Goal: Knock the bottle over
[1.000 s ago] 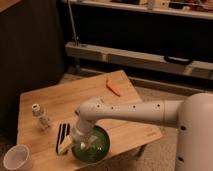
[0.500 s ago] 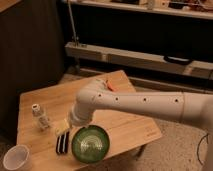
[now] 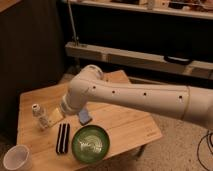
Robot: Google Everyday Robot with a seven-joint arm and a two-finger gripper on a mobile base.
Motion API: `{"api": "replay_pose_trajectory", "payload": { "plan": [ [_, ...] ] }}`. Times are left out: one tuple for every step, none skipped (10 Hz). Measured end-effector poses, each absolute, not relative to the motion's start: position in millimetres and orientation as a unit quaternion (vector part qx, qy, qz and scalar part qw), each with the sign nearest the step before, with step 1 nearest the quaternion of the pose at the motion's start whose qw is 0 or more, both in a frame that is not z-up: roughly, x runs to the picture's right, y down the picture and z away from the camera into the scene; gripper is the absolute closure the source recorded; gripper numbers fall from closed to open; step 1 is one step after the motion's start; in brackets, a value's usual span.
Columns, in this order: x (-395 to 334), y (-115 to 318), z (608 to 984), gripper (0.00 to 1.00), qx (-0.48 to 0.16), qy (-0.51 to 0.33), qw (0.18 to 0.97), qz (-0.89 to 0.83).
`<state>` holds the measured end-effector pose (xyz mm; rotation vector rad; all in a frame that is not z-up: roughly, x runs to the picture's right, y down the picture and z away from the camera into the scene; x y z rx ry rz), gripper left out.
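Note:
The bottle [image 3: 39, 115] is small and clear with a white cap. It stands upright on the left part of the wooden table [image 3: 125, 125]. My gripper [image 3: 55, 118] is at the end of the large white arm [image 3: 130, 97], high over the table and just right of the bottle, close to it. I cannot tell whether it touches the bottle.
A white cup [image 3: 17, 158] stands at the table's front left corner. A green bowl [image 3: 91, 143] sits near the front edge, with a black flat object [image 3: 62, 136] to its left. A small blue object [image 3: 84, 117] lies under the arm. Dark shelving stands behind.
The arm has swung left and toward the bottle, away from the green bowl. The bottle still stands upright.

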<state>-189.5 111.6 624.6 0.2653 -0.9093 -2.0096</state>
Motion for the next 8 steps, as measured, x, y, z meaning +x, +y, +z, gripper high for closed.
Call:
{"api": "replay_pose_trajectory", "payload": {
  "plan": [
    [-188.6, 111.2, 624.7, 0.20, 0.107, -0.366, 0.445, -0.810],
    [-188.8, 111.5, 624.8, 0.20, 0.107, -0.367, 0.445, -0.810],
    [-189.8, 111.8, 624.5, 0.20, 0.107, -0.367, 0.444, -0.811],
    [-189.5, 112.3, 625.1, 0.20, 0.107, -0.368, 0.444, -0.810],
    [-189.2, 112.1, 625.4, 0.20, 0.107, -0.368, 0.444, -0.810],
    [-188.6, 110.3, 625.4, 0.20, 0.109, -0.364, 0.442, -0.812],
    [-189.3, 99.6, 626.1, 0.20, 0.120, -0.354, 0.438, -0.818],
    [-195.5, 84.1, 624.9, 0.20, 0.133, -0.347, 0.429, -0.823]
  ]
}}
